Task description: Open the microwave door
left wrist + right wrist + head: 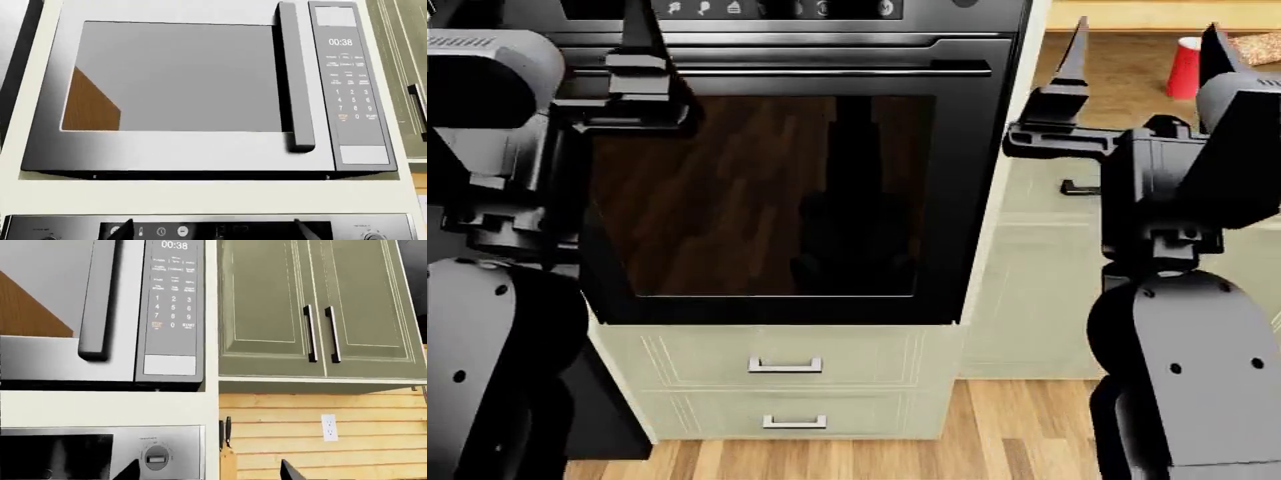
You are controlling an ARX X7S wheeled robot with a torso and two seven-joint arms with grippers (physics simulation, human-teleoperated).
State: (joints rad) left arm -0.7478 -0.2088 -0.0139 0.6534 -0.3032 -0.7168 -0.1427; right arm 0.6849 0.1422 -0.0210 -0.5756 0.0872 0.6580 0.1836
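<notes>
So the microwave (200,95) is sitting up in the wall column, filling most of the left wrist frame, and its door (177,80) is looking fully shut, flush against the body. The bar handle (297,80) is running vertically along the right side of the door, right next to the keypad panel (350,85), which is showing 00:38. In the right wrist view the same handle (100,300) is sitting in the upper left of the frame, with the green upper cabinets (313,310) off to the right.

Both arms are hanging well below it. In the head view the left gripper (641,70) is poking up at the upper left, in front of the oven (787,190), and the right gripper (1141,70) is at the upper right near the red cup (1184,68). The right one's fingers are standing apart, so it's open. For the left one only a single finger is clearly showing there, but two dark tips spread wide along the bottom edge of its wrist view suggest it's open too. Neither is holding anything.

Judging from this, the step in hand is just the reach, nothing is touching the door yet. Since the handle is on the right, the hinge is probably on the left, so the pull should be sweeping outward in an arc rather than straight back. Worth coming at the bar mid-height, jaws straddling it from either side, and closing fully before tugging. Biggest risks: bumping the keypad or slipping off the bar's lower end.
</notes>
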